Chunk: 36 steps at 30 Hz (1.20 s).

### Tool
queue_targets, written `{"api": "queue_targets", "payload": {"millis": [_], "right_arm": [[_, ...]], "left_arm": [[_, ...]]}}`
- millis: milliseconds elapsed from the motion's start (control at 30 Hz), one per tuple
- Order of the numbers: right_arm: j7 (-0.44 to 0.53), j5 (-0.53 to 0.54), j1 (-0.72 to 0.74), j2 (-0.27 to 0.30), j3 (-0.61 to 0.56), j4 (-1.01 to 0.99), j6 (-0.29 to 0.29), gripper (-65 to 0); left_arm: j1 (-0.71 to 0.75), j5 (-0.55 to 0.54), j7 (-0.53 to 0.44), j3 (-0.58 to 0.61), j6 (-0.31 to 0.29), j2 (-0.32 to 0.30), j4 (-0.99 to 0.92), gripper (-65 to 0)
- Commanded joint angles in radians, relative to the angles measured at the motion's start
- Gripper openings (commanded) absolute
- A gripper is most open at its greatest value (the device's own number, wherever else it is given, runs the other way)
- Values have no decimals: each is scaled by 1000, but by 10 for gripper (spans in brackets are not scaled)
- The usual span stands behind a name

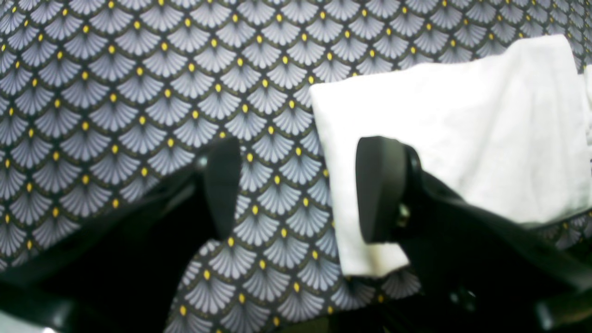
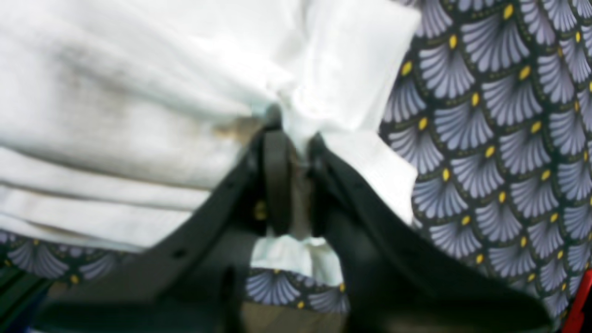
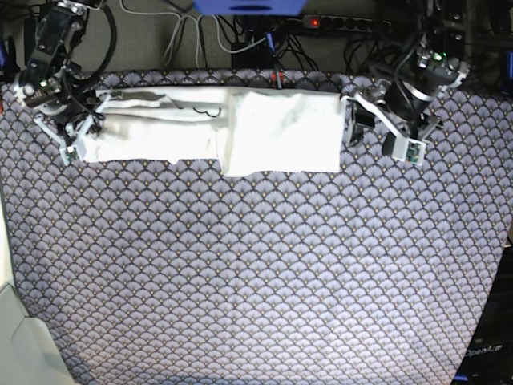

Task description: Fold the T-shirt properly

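Note:
The T-shirt [image 3: 272, 132] lies plain white side up in a long band along the table's far edge, its right part folded into a rectangle. No print shows. My right gripper [image 3: 86, 132] is at the band's left end. In the right wrist view it [image 2: 298, 157] is shut on a bunched piece of the white cloth [image 2: 138, 92]. My left gripper [image 3: 351, 120] sits at the shirt's right edge. In the left wrist view it [image 1: 300, 189] is open, with one finger [image 1: 379, 189] over the cloth's edge [image 1: 462, 129] and the other [image 1: 222, 185] over bare tablecloth.
A dark tablecloth with a grey fan pattern [image 3: 256, 281] covers the table. Cables and a power strip [image 3: 345, 22] run behind the far edge. A pale surface [image 3: 16, 337] shows at the front left corner.

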Motion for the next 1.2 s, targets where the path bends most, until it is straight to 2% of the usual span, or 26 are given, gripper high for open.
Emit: {"api": "queue_targets", "payload": {"millis": [0,100,267,500,700,833,1100,1167], "right_arm": [[-20,-25,-6,6,3,7,-5,-650],[-20,-25,-9,5,4,52,-5,-650],[-26,-25,-34,2,3,177,-5,-650],[-28,-25,-60,-58,-22,303,-5,-650],[-23,-25,-95,-89,-82,322,-5,-650],[-26,-25,-97,-133,-105,332,-5,-650],[-23,-25,-83,-233,-109,351,-5,-650],[-26,-25,-74,-244,-149,352,-5,-650]], "left_arm": [[0,-5,-24,-4,0,-8,19,-265],[0,-4,-24,-10,3,-8,17,-266],[0,-13,-23,-111,3,0,3,-266],[0,-13,-23,-176,-2,0,-83,-266],[-2,-13,-32,-182,-2,0,-189,-266],[-8,-13,-33,-177,-3,0,-241,-266],[0,-13,-26,-182,-3,1,-221,-266],[7,-13,-24,-182,-3,1,-219,-266]]}}
